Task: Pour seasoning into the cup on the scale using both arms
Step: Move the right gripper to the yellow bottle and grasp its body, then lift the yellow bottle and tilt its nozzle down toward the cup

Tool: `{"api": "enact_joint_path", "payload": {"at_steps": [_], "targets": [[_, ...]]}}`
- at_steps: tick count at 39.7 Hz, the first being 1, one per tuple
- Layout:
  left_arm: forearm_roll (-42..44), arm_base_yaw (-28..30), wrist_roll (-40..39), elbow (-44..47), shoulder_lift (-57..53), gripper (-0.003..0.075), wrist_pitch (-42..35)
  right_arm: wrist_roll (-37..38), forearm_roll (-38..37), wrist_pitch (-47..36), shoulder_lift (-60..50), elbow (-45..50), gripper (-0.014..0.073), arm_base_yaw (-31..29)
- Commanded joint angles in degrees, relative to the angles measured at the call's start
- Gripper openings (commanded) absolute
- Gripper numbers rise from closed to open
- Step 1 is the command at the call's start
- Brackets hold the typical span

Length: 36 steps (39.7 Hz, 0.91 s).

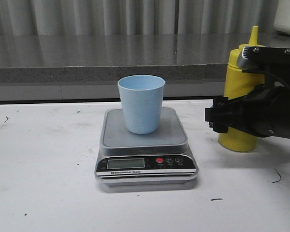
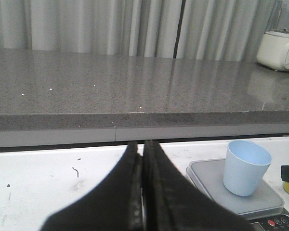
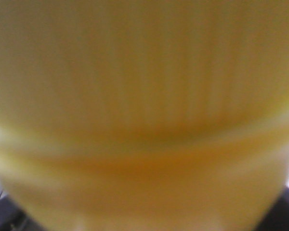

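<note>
The yellow seasoning bottle (image 1: 238,96) stands upright on the white table, right of the scale. My right gripper (image 1: 221,115) reaches in from the right and clasps the bottle's middle. The bottle (image 3: 144,115) fills the right wrist view as a yellow blur and hides the fingers. The pale blue cup (image 1: 141,104) stands upright and empty on the silver scale (image 1: 145,145). My left gripper (image 2: 142,159) is shut and empty, held left of the scale (image 2: 207,178) and cup (image 2: 245,167). It does not show in the front view.
A grey stone counter (image 1: 87,55) runs along the back with a curtain behind it. A white appliance (image 2: 279,48) stands on the counter at the far right. The white table (image 1: 43,164) has small dark marks.
</note>
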Motion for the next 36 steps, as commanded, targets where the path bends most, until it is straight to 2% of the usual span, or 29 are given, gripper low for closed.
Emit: {"api": "enact_joint_path", "payload": {"at_steps": [1,13,25,27,34,36], "targets": [[-0.4,0.0,-0.7,-1.5,0.7,-0.002,-4.4,0.1,-0.7,-6.9,-1.6,-1.1,0.064,0.0],[-0.4,0.0,-0.7,-1.5,0.7,-0.002,-4.4,2.3,-0.7,-11.0,-1.6,-1.1,0.064,0.0],[-0.4,0.0,-0.7,-1.5,0.7,-0.002,-4.4,2.5,-0.7,-11.2,-1.4,-1.1,0.0626,0.0],[-0.4,0.0,-0.7,-1.5,0.7,-0.002,-4.4,2.5,-0.7,-11.2,-1.4,-1.1,0.0581,0.0],[-0.4,0.0,-0.7,-1.5,0.7,-0.002,-4.4,2.4,-0.9,-13.1,-1.4,-1.1,0.0239,0.0],[-0.4,0.0,-0.7,-1.5,0.7,-0.002,-4.4,2.4,-0.9,-14.6,-1.5,-1.1,0.0173,0.0]]}}
